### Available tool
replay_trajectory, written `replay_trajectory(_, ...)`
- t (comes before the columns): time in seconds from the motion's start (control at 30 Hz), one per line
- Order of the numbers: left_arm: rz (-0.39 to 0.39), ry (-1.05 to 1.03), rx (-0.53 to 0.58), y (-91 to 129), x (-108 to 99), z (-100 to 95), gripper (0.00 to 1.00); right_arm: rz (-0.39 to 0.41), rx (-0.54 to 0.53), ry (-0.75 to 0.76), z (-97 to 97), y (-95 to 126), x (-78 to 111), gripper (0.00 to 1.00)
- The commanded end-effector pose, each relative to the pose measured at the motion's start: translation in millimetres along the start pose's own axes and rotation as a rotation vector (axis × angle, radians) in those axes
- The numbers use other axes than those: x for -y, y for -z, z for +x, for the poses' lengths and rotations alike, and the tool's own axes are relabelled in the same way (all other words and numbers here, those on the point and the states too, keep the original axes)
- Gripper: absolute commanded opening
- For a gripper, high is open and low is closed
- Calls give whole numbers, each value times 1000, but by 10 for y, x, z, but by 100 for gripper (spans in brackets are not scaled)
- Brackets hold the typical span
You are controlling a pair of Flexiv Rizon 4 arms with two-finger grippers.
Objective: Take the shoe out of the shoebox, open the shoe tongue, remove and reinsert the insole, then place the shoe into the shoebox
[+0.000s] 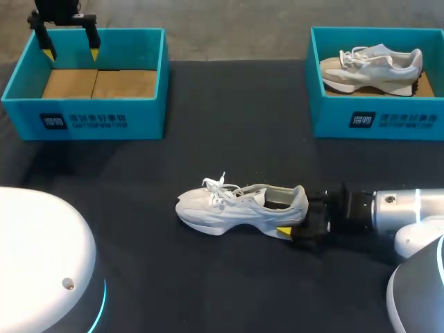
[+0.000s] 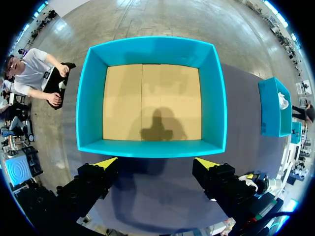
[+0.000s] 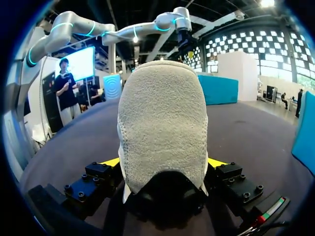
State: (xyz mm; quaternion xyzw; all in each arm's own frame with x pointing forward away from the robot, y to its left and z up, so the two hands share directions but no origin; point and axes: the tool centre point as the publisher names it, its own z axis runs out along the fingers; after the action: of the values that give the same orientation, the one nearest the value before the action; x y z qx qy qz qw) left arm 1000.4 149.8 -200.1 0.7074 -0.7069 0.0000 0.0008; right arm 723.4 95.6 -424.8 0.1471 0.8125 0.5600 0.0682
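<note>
1. Print: each teal box has a dark label panel with white characters on its front wall. I am not transcribing them.
2. Surface: black cloth-covered table [image 1: 229,125]. A bare concrete floor shows past its far edge.
3. Left shoebox [image 1: 83,104], upper left of the head view: teal walls, lid off, brown cardboard floor in two panels. In the left wrist view the gripper's shadow falls on that floor.
4. Right shoebox [image 1: 374,118], upper right of the head view: teal, lid off. It holds a second shoe [image 1: 371,66], pale grey-white with laces up, lying lengthwise with its toe toward frame left.
5. Shoe [image 1: 236,207], lower centre of the head view: white, resting sole-down on the table, toe toward frame left, laces loose, heel toward frame right. It is well apart from both boxes.
6. Right gripper [image 1: 297,218]: comes in low from the right edge at the shoe's heel. In the right wrist view one yellow tip sits against each side of the fuzzy grey heel, but the fingers are open, not clamped on the shoe.
7. Left gripper [image 1: 69,50]: hangs above the left shoebox's far-left corner, fingers spread wide with nothing between them. In its own wrist view the box lies just ahead of the tips.
</note>
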Motion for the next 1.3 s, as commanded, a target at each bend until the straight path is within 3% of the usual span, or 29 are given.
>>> replay_trajectory(0.03,0,0,1,2,-1,0,100,3,-5,3,-1,-64,-6,100)
replay_trajectory(0.4,0,0,1,2,-1,0,100,2,-35,7,-6,-127,-7,100)
replay_trajectory(0.47,0,0,1,2,-1,0,100,2,-37,6,-7,-130,-1,24)
replay_trajectory(0.5,0,0,1,2,-1,0,100,0,-41,9,-7,-130,-1,0)
replay_trajectory(1.17,0,0,1,2,-1,0,100,-11,-56,24,-8,-98,-5,0)
replay_trajectory(1.3,-24,11,6,55,-49,227,100,-11,-56,24,-8,-98,-5,0)
